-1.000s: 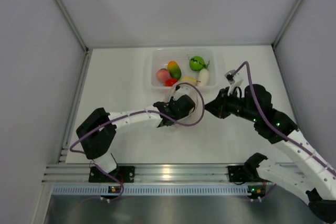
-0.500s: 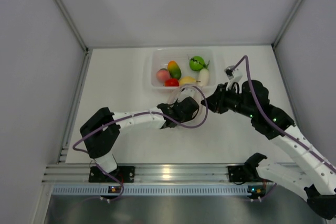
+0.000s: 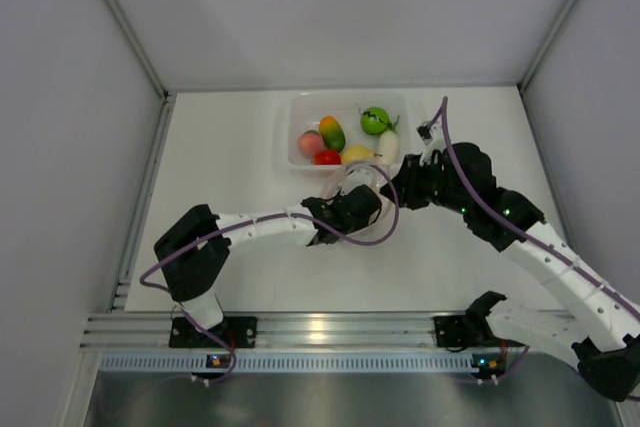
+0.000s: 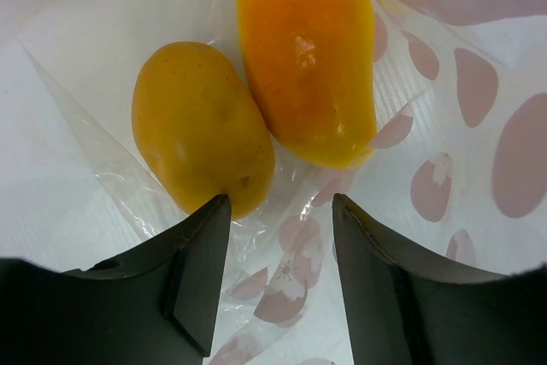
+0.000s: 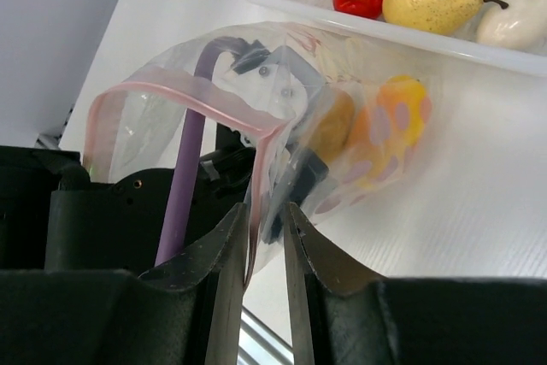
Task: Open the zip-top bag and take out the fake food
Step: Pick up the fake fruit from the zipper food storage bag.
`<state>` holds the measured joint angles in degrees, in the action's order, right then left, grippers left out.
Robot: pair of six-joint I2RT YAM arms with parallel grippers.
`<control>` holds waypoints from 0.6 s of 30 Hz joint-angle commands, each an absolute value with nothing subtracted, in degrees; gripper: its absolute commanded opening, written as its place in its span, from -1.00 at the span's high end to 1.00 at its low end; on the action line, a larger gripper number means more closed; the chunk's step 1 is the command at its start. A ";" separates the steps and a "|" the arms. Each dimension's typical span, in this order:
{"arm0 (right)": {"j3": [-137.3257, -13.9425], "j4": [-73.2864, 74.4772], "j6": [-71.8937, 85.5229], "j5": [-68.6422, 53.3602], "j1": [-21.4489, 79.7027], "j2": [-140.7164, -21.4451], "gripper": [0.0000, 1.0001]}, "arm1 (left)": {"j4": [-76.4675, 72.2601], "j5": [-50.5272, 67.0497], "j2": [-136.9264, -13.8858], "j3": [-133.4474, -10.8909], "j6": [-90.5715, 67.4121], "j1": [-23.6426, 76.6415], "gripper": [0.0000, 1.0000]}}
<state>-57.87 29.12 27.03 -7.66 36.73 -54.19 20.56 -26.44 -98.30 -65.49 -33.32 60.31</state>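
Observation:
The zip-top bag is clear with pink petal prints and a pink zip strip, and its mouth is open. My right gripper is slightly open at the strip at the mouth's edge and is closing. My left gripper is open inside the bag, its fingers just short of two pieces of fake food: a yellow-orange fruit and an orange mango. In the top view the left gripper and right gripper meet at the bag, just in front of the tub.
A rigid clear tub stands at the back, close behind the bag. It holds several fake foods, among them a green one, a white one and a red one. The left arm's purple cable loops over the bag.
My right gripper has moved left and toward the tub. My left gripper has shifted slightly right, further into the bag.

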 commanded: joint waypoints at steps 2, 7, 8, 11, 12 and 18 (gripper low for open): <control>-62.66 32.60 26.80 -1.68 39.98 -55.72 0.52 | 18.90 -27.60 -99.58 -67.76 -34.10 60.56 -0.14; -62.49 33.40 28.83 3.42 43.50 -57.92 0.52 | 18.81 -28.04 -100.19 -68.64 -34.89 60.64 -0.14; -62.32 33.31 29.35 4.21 44.55 -58.70 0.52 | 18.72 -28.04 -100.20 -68.73 -34.98 60.73 -0.14; -62.05 33.58 29.88 6.85 46.05 -59.85 0.69 | 18.90 -28.39 -100.20 -68.91 -35.24 60.64 -0.14; -62.05 33.57 29.97 7.46 46.32 -60.38 0.80 | 18.81 -28.39 -100.28 -68.91 -35.16 60.73 -0.14; -65.03 37.43 28.83 15.36 48.16 -60.91 1.00 | 18.90 -28.56 -100.81 -68.47 -34.98 60.64 -0.17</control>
<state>-60.80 36.12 28.71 9.61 46.94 -60.69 20.60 -27.70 -100.12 -66.65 -35.07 60.31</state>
